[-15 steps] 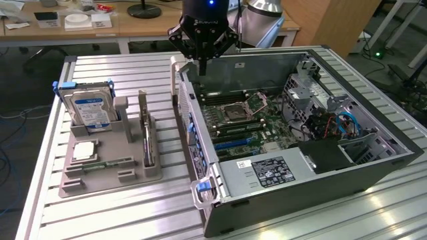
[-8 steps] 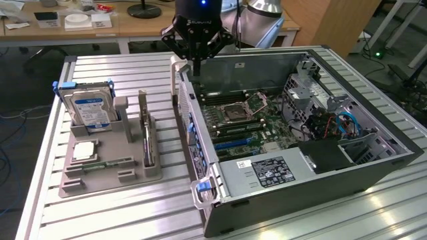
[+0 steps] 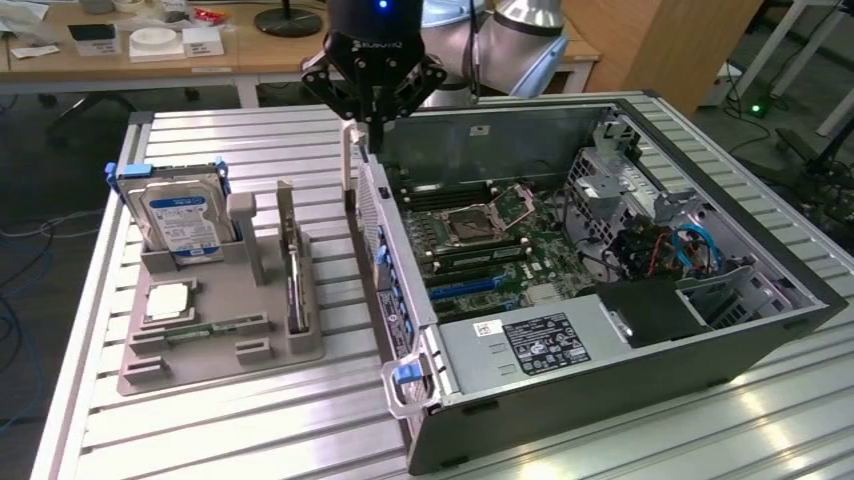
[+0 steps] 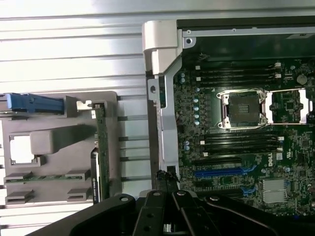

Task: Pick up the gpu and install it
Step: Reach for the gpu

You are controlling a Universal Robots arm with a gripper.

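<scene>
The gpu (image 3: 292,268) stands on its long edge in a slot of the grey holder (image 3: 274,352), a thin dark card with a pale bracket end rising at the far side. In the wrist view the gpu (image 4: 101,152) shows as a narrow green-edged strip in the holder (image 4: 49,142). My gripper (image 3: 375,135) hangs above the case's side wall, to the exterior view's right of the gpu and apart from it. Its black fingers (image 4: 173,189) are shut with nothing between them, over the wall's rim beside the motherboard.
The open computer case (image 3: 747,330) lies on the slatted table (image 3: 240,430), motherboard (image 3: 487,235) with blue slots (image 4: 219,172) exposed. The holder also carries a hard drive with a blue label (image 3: 180,220), a processor (image 3: 171,300) and a memory stick (image 3: 214,328).
</scene>
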